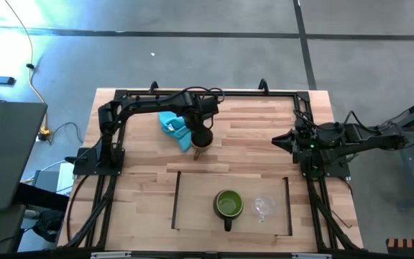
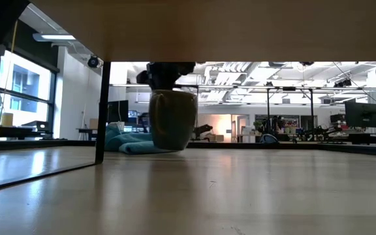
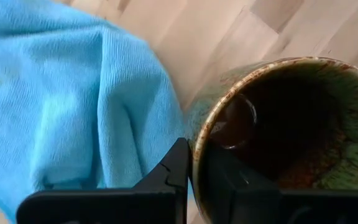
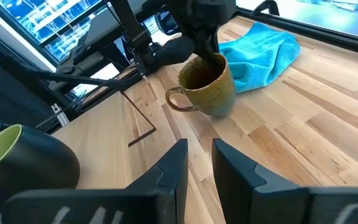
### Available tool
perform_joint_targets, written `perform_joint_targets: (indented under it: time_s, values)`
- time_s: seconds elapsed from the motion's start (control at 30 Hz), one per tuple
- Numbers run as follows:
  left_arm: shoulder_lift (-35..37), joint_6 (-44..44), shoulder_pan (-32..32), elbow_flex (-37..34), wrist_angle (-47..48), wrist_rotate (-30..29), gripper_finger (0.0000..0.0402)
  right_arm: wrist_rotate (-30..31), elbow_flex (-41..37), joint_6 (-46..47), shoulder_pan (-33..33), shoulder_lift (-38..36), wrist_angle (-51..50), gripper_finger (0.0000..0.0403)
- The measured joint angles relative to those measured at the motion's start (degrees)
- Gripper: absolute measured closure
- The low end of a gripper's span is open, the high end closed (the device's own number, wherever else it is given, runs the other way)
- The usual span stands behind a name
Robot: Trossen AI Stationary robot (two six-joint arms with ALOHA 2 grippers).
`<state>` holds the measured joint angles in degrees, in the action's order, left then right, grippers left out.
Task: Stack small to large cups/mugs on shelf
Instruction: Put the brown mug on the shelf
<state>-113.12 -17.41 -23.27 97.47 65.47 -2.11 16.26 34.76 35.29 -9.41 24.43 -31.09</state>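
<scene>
The brown mug [image 1: 201, 138] is beside the turquoise cloth [image 1: 172, 126], behind the shelf. My left gripper [image 4: 211, 57] is over the mug and shut on its rim. The mug also shows in the low view [image 2: 173, 121] and the left wrist view [image 3: 291, 124]. The green mug [image 1: 228, 204] and the clear glass cup [image 1: 264, 208] stand on their bases on the shelf board [image 1: 200, 212]. My right gripper [image 1: 279, 142] waits at the table's right, empty, with a narrow gap between its fingers [image 4: 173, 168]. My left gripper pinches the brown mug's rim wall [image 3: 194, 155] on the side toward the cloth, one finger [image 3: 229, 180] inside the mug and one [image 3: 178, 163] outside. The fingers come from above, pointing down. The mug is mouth up, its handle [image 4: 178, 99] free; whether its base touches the table, I cannot tell.
The shelf's dark rails [image 1: 176, 201] [image 1: 288, 205] run along its short sides; the low view looks under the board [image 2: 207, 26] past one rail [image 2: 102, 111]. The cloth [image 3: 61, 93] lies right against the mug. Bare tabletop [image 1: 250, 122] lies between the two arms.
</scene>
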Motion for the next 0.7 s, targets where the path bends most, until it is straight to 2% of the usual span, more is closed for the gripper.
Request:
perform_joint_targets:
  time_s: [0.4, 0.7]
  values:
    - [2.51, -3.96, -0.04, 0.09, 2.45, 0.79, 0.0387, -0.14, 0.0, -0.8, 0.0, -0.02, 0.0, 0.0339]
    - [6.1, -6.56, -1.29, 0.15, 4.73, 3.65, 0.0387, -0.27, 0.0, -0.81, 0.0, -0.02, 0.0, 0.0339]
